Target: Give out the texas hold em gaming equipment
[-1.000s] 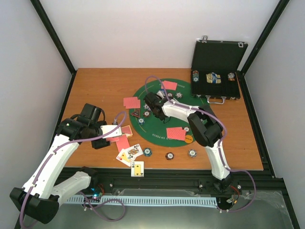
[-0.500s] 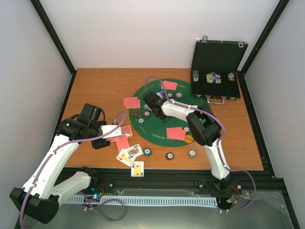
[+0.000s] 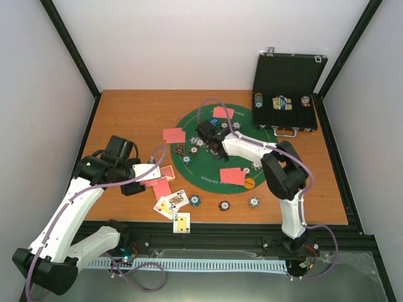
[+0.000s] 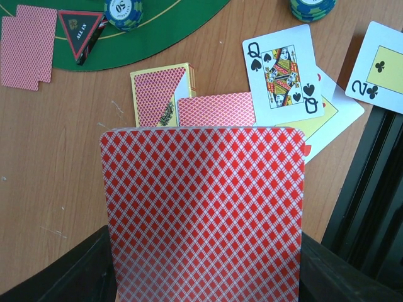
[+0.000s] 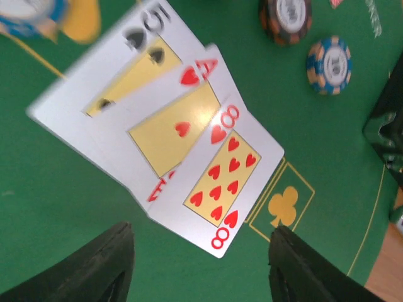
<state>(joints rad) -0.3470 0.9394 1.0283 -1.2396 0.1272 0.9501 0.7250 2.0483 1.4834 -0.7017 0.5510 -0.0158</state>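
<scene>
Red lattice-backed playing cards (image 4: 201, 214), a stack or perhaps a single card, are sitting pinched between the left arm's fingers (image 4: 69, 280) above the near-left part of the brown wooden counter (image 3: 126, 113). Their backs are facing up, probably so that no faces are showing while this supply is waiting to be dealt. Over the round green felt mat (image 3: 189, 167) toward the middle of the counter, the right arm's fingers (image 5: 94, 270) are standing spread wide with nothing gripped. Directly below them three white-faced cards (image 5: 170, 138) are lying fanned face up: the five of spades, ace of hearts and eight of hearts. They are overlapping only enough that each corner index is showing, which looks like a set of shared cards. Counting the rest, three more face-up cards (image 4: 280, 75) are lying by the near edge, and three round striped poker chips (image 3: 224, 206) are sitting on bare wood along that edge. Further chips on the felt are too small to count. One dark red-edged triangle (image 4: 80, 31) is resting at the mat's rim, one orange disc (image 3: 250, 184) is lying at the felt's near rim, and one black hinged case (image 3: 288, 94) is standing open at the far right corner.
</scene>
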